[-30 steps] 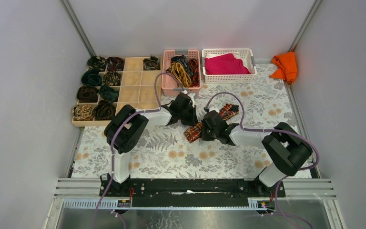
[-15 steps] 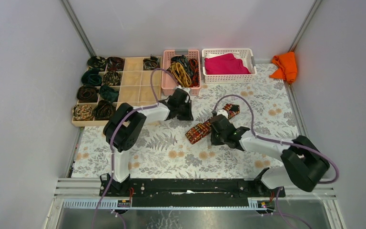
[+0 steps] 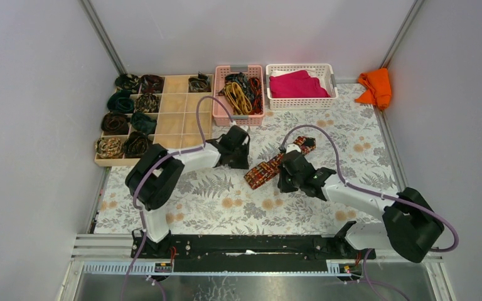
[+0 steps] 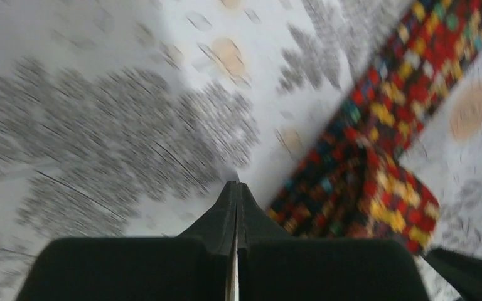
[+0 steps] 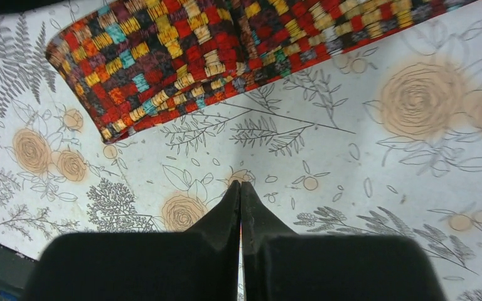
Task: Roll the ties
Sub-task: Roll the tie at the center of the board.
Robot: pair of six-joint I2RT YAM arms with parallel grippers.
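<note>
Rolled ties (image 3: pixel 114 123) fill the left cells of the wooden tray (image 3: pixel 176 103), which sits against the left side of the pink basket (image 3: pixel 216 94). They are dark coils of green, brown and black patterned fabric. Loose ties (image 3: pixel 241 94) lie tangled inside that basket, one of them yellow. In front of the basket, the left gripper (image 3: pixel 240 157) (image 4: pixel 236 185) is clenched on nothing, its tips over the floral tablecloth (image 3: pixel 226 200). Just to the right of it, and also in front of the basket, the red-orange tie (image 3: pixel 262 171) (image 4: pixel 376 125) (image 5: pixel 182 56) lies flat. It is a woven check of red, yellow, teal and dark squares. Its long axis runs diagonally, with the blunt wide end near the arms and the strip heading away to the right. Further right, the right gripper (image 3: pixel 282 179) (image 5: pixel 240 188) is also pinched empty over bare cloth, just short of the tie's near edge, with the wide end ahead and to its left
</note>
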